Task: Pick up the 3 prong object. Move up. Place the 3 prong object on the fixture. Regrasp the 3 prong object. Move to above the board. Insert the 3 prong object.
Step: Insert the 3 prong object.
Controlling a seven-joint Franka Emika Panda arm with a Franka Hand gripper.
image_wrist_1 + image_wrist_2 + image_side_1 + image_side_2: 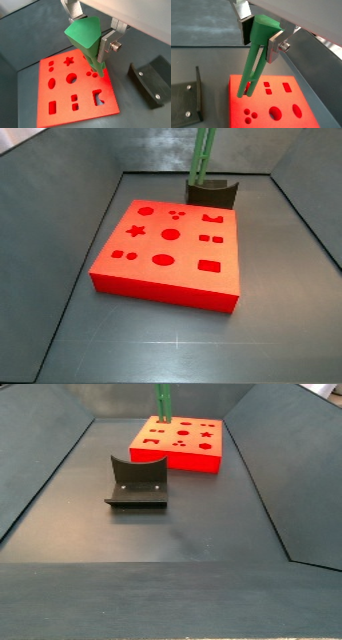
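Dark grey tray floor (160, 534). Gripper (93, 37) clamped long green plastic 2 prong object (256, 55) above red holed board (167, 248). Dark block fixture (136, 484) vacated. Only insertion remained.

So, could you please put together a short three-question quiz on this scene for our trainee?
1. True or false: the gripper is shut on the green piece.
2. Which end of the green piece points down toward the red board: A) the prongs, B) the broad end?
3. What is resting in the dark fixture in a side view?

Key
1. True: the silver fingers clamp its upper part in both wrist views.
2. A: the prongs hang over the board, near the three small round holes.
3. Nothing; its hollow is bare.
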